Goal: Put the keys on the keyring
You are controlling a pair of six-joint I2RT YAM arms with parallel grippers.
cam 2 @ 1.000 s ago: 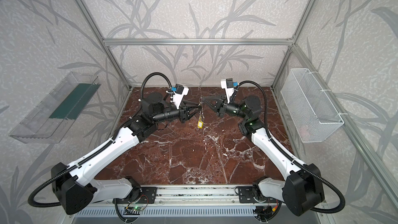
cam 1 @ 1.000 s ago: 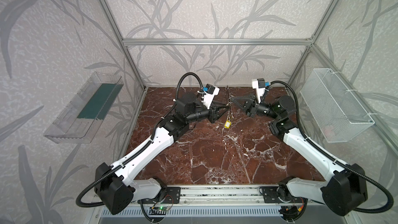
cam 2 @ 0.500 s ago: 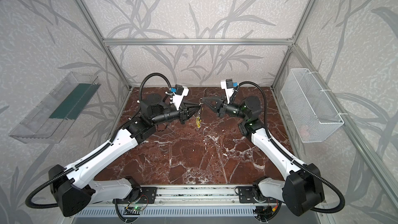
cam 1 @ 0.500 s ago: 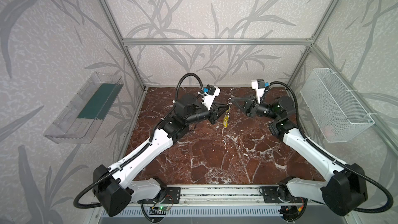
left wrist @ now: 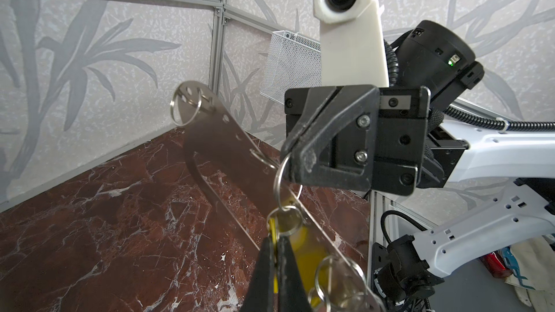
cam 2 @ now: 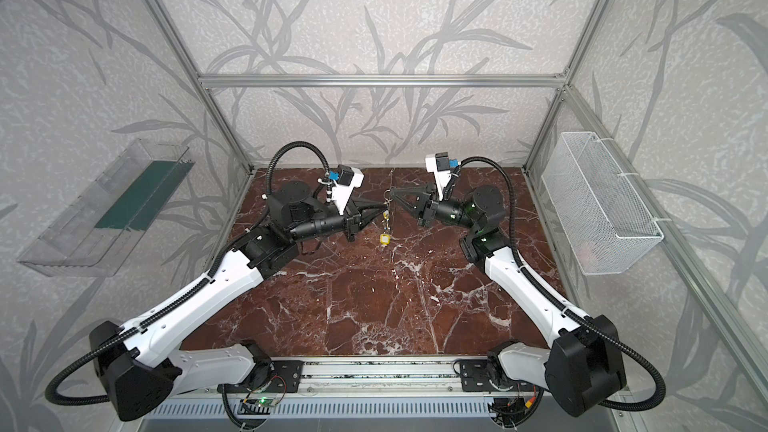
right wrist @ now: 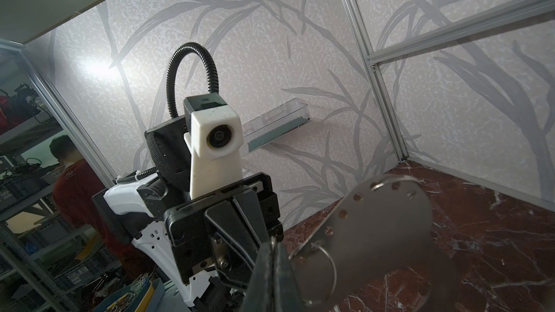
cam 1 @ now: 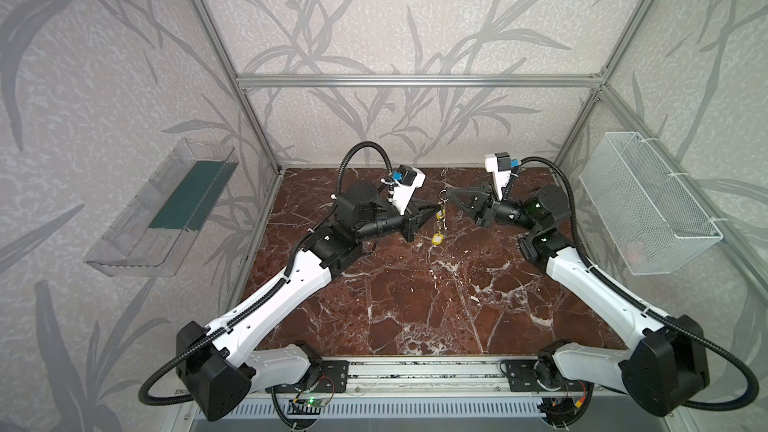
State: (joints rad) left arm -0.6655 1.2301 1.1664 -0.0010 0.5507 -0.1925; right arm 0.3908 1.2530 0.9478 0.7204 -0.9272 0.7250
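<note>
Left wrist view: keyring runs out past the frame edge; the key — blurred — is partly covered by the left gripper. Right wrist view: keyring out of focus. In both top views it shows edge-on — detail too small to tell.

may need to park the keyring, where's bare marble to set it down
Biggest bare patch: the marble table front centre, bordered by the left arm, right arm and front rail. Crowded at back centre, where the left tool and right tool meet at the keyring, keys dangling below.
</note>
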